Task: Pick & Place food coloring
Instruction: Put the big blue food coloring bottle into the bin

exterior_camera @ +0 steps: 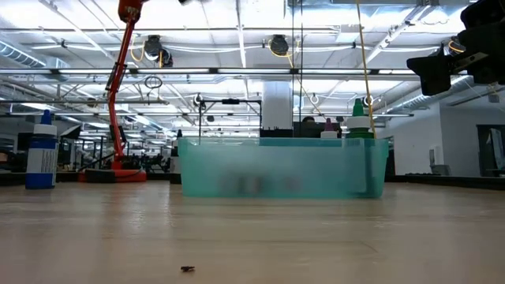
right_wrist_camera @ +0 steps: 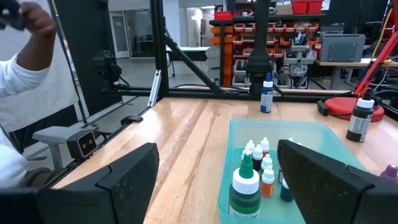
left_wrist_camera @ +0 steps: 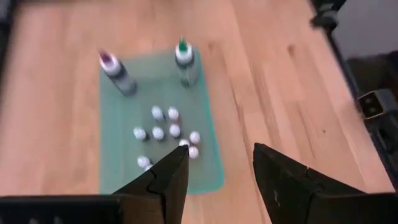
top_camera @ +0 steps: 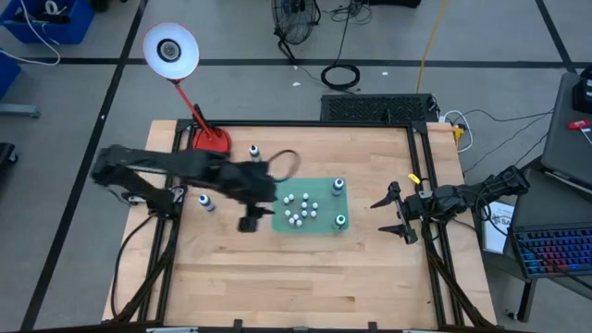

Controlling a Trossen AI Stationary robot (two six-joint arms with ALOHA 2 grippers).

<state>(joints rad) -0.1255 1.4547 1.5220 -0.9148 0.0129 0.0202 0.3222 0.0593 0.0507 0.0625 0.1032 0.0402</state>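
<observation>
Hovering: left pincer [top_camera: 251, 222], part-open and empty, just left of mat [top_camera: 326, 227]
Bottles [top_camera: 300, 209]: clustered on mat, right of it
Nearer: left arm
Right pincer [top_camera: 396, 212]: wide, empty, far right

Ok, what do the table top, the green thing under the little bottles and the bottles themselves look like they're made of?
Table top: wood, pale planks with visible grain, satin finish. Green tray: likely translucent frosted plastic, since blurred shapes show through its wall. Small bottles: probably plastic with whitish caps, too small to be sure. Taller green-capped bottle: looks like glossy plastic, with a white collar under its cap.
</observation>
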